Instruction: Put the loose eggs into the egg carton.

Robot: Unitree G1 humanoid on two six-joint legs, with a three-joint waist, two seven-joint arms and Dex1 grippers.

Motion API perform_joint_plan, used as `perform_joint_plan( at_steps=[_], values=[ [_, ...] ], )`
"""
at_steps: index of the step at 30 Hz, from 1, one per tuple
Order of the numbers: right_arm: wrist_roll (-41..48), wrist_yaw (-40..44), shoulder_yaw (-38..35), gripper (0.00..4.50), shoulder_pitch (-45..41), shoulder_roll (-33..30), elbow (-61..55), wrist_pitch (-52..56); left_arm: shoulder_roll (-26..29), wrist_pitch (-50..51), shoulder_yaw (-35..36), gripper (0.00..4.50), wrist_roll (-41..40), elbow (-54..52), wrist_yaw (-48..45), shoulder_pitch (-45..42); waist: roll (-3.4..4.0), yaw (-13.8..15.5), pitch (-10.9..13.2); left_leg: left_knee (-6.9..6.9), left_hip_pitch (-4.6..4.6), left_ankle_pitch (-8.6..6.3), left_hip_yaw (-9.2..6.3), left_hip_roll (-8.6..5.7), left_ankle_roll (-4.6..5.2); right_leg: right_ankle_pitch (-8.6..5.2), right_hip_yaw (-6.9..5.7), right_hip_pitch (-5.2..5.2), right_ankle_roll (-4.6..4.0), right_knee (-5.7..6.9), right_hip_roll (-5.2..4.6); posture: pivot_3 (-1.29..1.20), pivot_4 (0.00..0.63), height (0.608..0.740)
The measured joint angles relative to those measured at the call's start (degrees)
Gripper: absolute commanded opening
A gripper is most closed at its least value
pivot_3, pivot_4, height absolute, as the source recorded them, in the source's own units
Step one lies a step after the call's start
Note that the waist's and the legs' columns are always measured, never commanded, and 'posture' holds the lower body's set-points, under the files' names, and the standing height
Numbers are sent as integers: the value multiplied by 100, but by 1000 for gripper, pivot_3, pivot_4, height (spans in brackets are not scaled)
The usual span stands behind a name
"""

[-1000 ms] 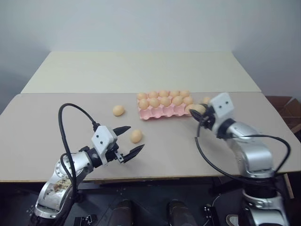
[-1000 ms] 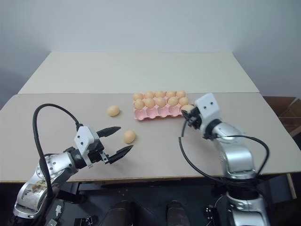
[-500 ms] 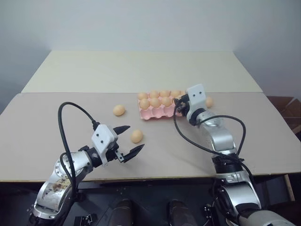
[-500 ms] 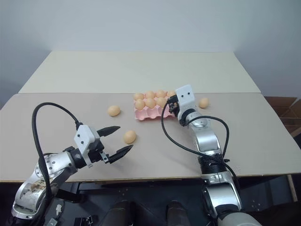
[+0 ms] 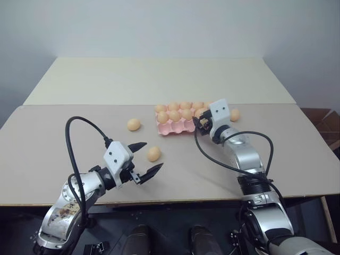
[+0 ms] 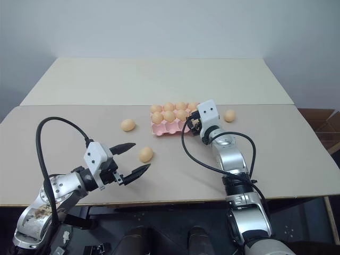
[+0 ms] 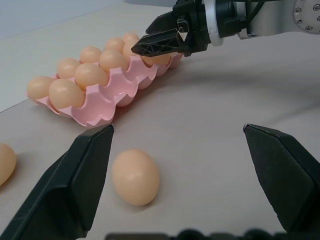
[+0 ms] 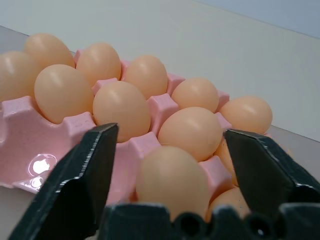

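The table (image 5: 64, 143) is carrying everything, and the pink egg carton (image 5: 169, 127) is lying toward its far middle, with eggs filling its far cups and its near row partly empty.

The right gripper (image 5: 200, 121) is hanging over the carton's near right corner with its fingers spread wide apart. In the right wrist view an egg (image 8: 172, 181) is sitting between those fingers, low in a near cup, with a gap on each side, so nothing is being gripped.

The left gripper (image 5: 146, 158) is hovering over the near left part of the table, its fingers standing wide open and empty. One loose egg (image 5: 154, 154) is lying just beyond its fingertips, apart from them. A second loose egg (image 5: 134, 125) is lying farther off, left of the carton. A third loose egg (image 5: 235, 115) is resting just right of the carton, beyond the right gripper.
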Motion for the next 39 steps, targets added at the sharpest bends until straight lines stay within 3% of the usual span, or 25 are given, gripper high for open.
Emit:
perform_joint_plan(
  at_steps=[5,9,17,24,28,32,39],
  values=[
    [16,91,-2,4452,55,0,-287,41,0,-1,-17,4500,3,1,-5,-8,1,2,1,-1,0,0,0,0,0,0,0,-1,0,0,0,0,150,740],
    [275,188,-139,4452,303,-128,-1442,365,-2,-1,-35,4500,4,-7,-4,-26,4,32,3,-3,-4,0,-4,0,0,0,-2,-3,0,-3,-3,0,150,740],
    [841,66,-765,4452,1752,-366,-3753,1586,-5,-2,-89,4500,8,-51,-2,-55,4,37,3,-3,-6,0,-3,0,0,-1,-5,-3,0,-5,-4,0,150,740],
    [1174,-269,-1121,4452,2319,-321,-4861,2403,-7,-14,-234,4500,28,-23,-82,-309,4,20,3,-3,-2,0,-2,0,0,-1,-3,-1,-1,-7,-1,0,150,740],
    [1024,-572,-1064,4452,2134,-307,-4742,2556,3,-14,-375,4500,44,60,-192,-520,4,15,3,-2,-2,0,1,-1,0,-1,-1,-2,-1,-8,-1,0,150,740],
    [630,-1030,-872,4452,1342,-334,-3966,2714,2,-14,-577,4500,115,160,-269,-823,4,13,3,-2,-2,1,0,-1,0,-1,-1,-3,-1,-8,3,0,150,740],
    [212,-1197,-851,4452,-166,-500,-1164,2062,-82,128,-800,4500,116,150,-256,-1211,4,11,5,-3,-15,1,2,-6,0,1,-1,-7,2,-17,0,0,150,740]
  ],
)
